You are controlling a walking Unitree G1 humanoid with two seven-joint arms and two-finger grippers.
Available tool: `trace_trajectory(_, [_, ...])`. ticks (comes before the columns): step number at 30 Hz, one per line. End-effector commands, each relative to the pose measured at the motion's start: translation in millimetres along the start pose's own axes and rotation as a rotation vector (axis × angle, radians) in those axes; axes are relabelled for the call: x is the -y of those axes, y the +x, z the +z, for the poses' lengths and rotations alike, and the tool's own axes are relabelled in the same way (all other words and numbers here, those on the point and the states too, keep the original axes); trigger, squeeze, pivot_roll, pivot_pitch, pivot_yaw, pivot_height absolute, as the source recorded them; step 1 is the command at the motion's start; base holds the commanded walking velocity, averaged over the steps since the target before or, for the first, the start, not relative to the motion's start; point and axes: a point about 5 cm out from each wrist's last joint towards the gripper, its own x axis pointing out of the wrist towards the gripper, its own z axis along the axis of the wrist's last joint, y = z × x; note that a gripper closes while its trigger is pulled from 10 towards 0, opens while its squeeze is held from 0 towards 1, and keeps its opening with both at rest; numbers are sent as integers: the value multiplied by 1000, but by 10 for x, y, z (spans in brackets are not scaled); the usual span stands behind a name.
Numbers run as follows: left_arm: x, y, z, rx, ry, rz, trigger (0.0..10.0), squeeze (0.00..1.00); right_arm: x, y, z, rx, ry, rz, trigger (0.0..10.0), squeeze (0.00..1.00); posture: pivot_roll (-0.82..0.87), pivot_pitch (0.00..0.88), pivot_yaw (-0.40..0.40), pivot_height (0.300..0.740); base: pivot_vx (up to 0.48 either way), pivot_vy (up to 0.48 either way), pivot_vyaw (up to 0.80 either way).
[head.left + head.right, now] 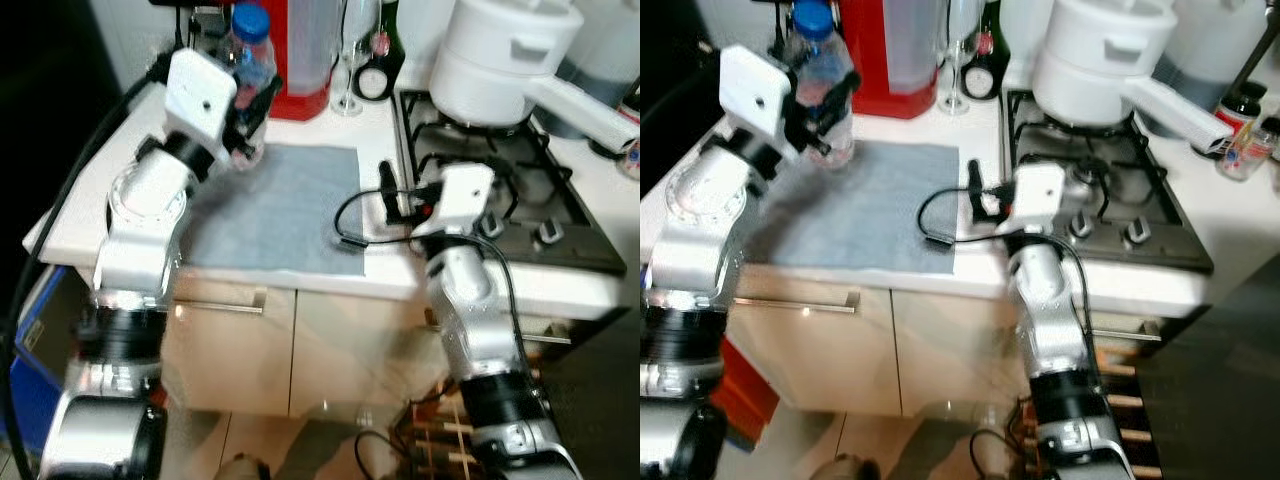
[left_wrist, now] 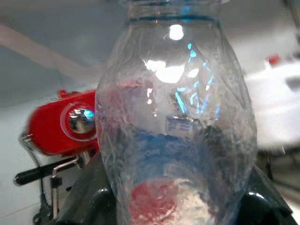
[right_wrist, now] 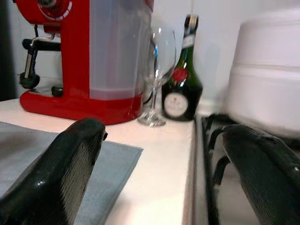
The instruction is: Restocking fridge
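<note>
A clear plastic water bottle (image 1: 250, 60) with a blue cap is held up above the far left corner of a grey mat (image 1: 275, 210) on the white counter. My left gripper (image 1: 250, 115) is shut on the bottle, its black fingers (image 2: 89, 201) gripping either side of the lower body. The bottle (image 2: 176, 122) looms close in the left wrist view. My right gripper (image 1: 398, 195) is open, low over the counter between the mat and the gas hob (image 1: 500, 180). Its two black fingers (image 3: 61, 173) are spread wide with nothing between them.
A red coffee machine (image 1: 305, 50), a wine glass (image 3: 159, 75) and a dark green bottle (image 3: 182, 84) stand at the back of the counter. A white pot (image 1: 500, 60) sits on the hob. Cabinet drawers (image 1: 240, 340) lie below the counter edge.
</note>
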Motion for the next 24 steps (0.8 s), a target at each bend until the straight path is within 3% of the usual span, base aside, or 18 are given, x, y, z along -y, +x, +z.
trace_trajectory(1, [46, -49, 50, 17, -17, 72, 10000, 0, 19, -33, 10, 30, -35, -22, 10000, 200, -2, 0, -43, 740, 0, 0, 0])
trace_trajectory(3, [109, -96, 9, 1, -42, 107, 10000, 0, 12, -51, 17, 45, -45, -23, 10000, 204, -4, 0, -45, 740, 0, 0, 0])
trace_trajectory(8, [78, -58, -26, -12, -28, 144, 10000, 0, 43, -61, -19, 43, -49, -40, 10000, 196, -18, 0, -47, 740, -158, 0, 0])
trace_trajectory(16, [38, 27, 16, -10, 46, 102, 10000, 0, 226, -117, -112, 5, -116, -175, 10000, 188, -37, 0, -13, 740, -286, 0, 0])
trace_trajectory(24, [48, 49, -3, -23, 49, 65, 10000, 0, 203, -140, -142, 6, -108, -201, 10000, 188, -41, 0, 28, 740, -290, 0, 0])
